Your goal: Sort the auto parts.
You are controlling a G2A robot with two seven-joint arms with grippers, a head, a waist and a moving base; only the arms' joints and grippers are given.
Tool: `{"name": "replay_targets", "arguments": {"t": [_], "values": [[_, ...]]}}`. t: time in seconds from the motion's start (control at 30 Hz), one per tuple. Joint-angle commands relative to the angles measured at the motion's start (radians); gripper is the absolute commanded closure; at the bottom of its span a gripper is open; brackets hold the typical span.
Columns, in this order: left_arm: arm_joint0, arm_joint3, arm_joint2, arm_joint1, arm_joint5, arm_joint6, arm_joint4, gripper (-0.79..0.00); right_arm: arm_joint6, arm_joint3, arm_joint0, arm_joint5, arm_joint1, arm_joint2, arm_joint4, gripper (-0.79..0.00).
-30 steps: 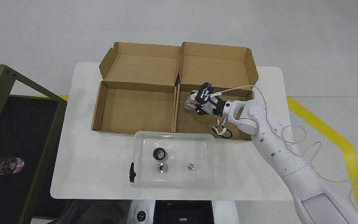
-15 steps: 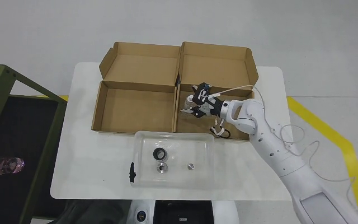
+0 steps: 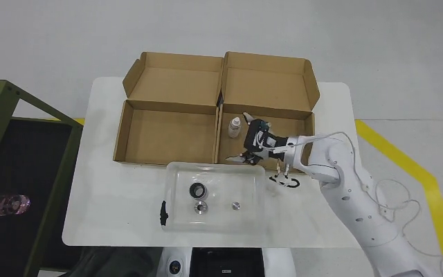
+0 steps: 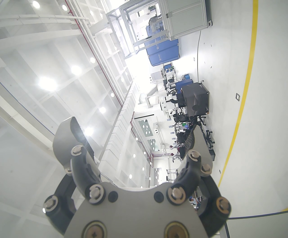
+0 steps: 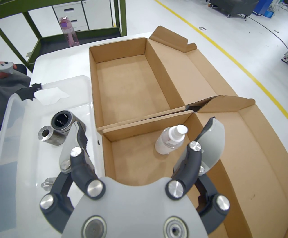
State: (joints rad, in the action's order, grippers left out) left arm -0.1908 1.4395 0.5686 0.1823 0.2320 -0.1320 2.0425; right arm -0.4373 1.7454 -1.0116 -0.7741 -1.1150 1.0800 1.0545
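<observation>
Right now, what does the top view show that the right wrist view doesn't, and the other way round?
Top view adds the white arm and the table's full outline. Right wrist view adds a drawer cabinet. Both show the empty box, the bottle standing in the other box, the tray with metal parts, and the open right tool.

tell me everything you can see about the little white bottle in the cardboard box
The bottle is small, with a whitish, slightly see-through body that looks like plastic, a narrower neck and a round white cap. It appears to stand upright on the floor of the right-hand cardboard box, close to the wall it shares with the neighbouring box. Only the box floor touches it. The right gripper hangs open near it, not touching.
</observation>
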Motion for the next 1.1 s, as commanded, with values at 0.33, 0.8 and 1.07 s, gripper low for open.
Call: {"name": "replay_targets", "arguments": {"t": [0.33,0.8,1.07], "values": [[0.0,0.0,0.0,0.0,0.0,0.0,0.0,-0.785,-0.157,0.225,-0.152,-0.078,0.03,-0.012,0.051,-0.785],[0.0,0.0,0.0,0.0,0.0,0.0,0.0,-0.785,-0.299,0.293,-0.216,-0.132,0.049,-0.088,0.167,-0.785],[0.0,0.0,0.0,0.0,0.0,0.0,0.0,-0.785,-0.353,0.284,-0.214,-0.121,0.051,-0.133,0.214,-0.785]]}}
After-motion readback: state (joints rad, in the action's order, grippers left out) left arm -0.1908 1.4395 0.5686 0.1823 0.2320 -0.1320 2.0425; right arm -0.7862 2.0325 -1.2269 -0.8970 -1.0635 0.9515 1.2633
